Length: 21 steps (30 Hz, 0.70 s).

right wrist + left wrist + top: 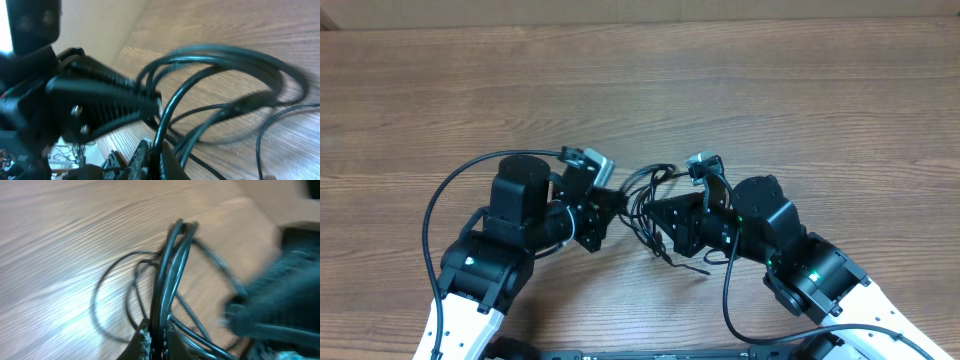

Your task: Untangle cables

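Brown wood-grain tabletop (pixel 770 80), matte, running across the whole overhead view; pale strip of room at the far edge. Thin black cables (pixel 642 192) bunched in loose overlapping loops at the front middle, between the two arms, some loops raised off the wood. Left pincer (pixel 156 334) clamped shut on a handful of strands standing upward. Right pincer (pixel 152 156) likewise shut on strands of the same bundle. Wrist views blurred.
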Motion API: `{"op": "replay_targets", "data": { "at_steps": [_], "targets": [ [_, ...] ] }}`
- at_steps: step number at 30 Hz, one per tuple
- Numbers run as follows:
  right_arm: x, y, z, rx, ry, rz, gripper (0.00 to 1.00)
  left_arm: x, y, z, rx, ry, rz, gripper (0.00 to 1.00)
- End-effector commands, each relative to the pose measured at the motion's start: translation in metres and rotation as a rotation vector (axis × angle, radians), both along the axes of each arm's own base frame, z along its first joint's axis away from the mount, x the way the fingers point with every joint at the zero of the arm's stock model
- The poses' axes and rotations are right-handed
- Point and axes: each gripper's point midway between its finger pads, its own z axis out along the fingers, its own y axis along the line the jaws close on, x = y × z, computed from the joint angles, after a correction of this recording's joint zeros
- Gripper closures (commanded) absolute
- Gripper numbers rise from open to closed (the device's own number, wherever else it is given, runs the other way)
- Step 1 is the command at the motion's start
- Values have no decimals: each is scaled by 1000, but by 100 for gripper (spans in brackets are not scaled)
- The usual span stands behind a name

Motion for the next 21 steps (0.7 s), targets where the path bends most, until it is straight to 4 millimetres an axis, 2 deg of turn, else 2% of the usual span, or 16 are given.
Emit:
{"op": "replay_targets", "data": {
  "at_steps": [1, 9, 14, 19, 20, 21],
  "targets": [
    [0, -3, 1, -14, 9, -13, 96, 17, 24, -5, 52, 30, 212, 96],
    [6, -32, -37, -185, 81, -151, 96, 20, 29, -6, 68, 21, 236, 96],
    [6, -71, -72, -385, 137, -285, 96, 22, 33, -6, 85, 12, 259, 96],
    [6, -101, -88, -488, 189, -421, 96, 24, 33, -4, 85, -8, 252, 96],
    [4, -104, -90, -503, 200, -429, 92, 24, 32, -1, 83, -21, 246, 96],
    [3, -105, -91, -509, 205, -428, 75, 23, 32, 1, 83, -30, 243, 96]
  ]
}}
